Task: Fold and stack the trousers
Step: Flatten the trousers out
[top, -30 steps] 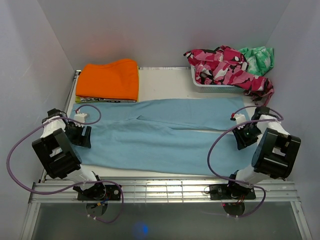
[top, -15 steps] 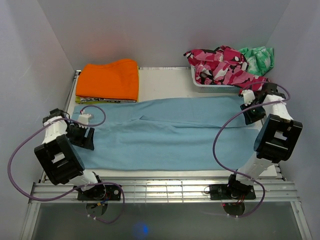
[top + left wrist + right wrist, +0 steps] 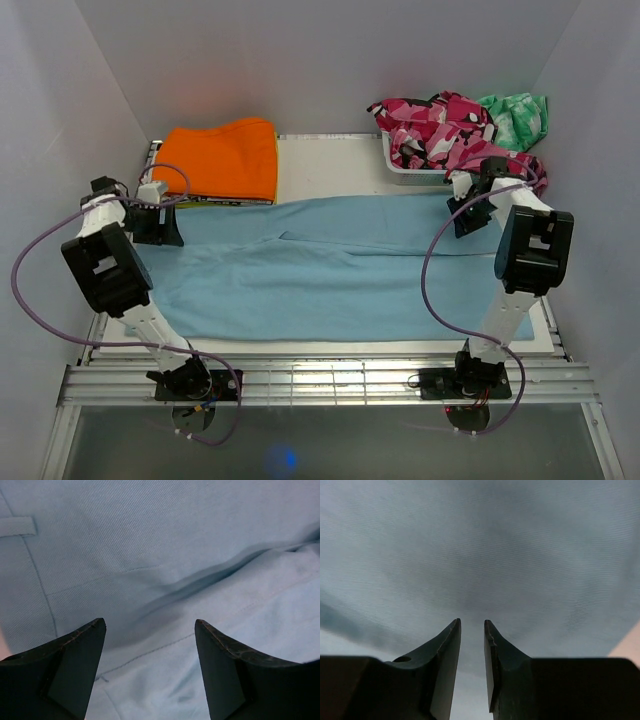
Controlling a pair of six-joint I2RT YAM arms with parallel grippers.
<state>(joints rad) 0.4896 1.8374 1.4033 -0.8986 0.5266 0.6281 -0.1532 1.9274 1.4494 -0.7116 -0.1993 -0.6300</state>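
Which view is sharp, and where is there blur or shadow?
Top external: sharp and evenly lit, light blue trousers clear. Left wrist: weave crisp, a shadow along the fold beyond the left end effector. Right wrist: cloth blurred, a dim patch ahead of the right end effector.

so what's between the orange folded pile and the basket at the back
Only bare white table between the orange pile and the basket, as the top external view shows. The blue trousers lie just in front of that strip.
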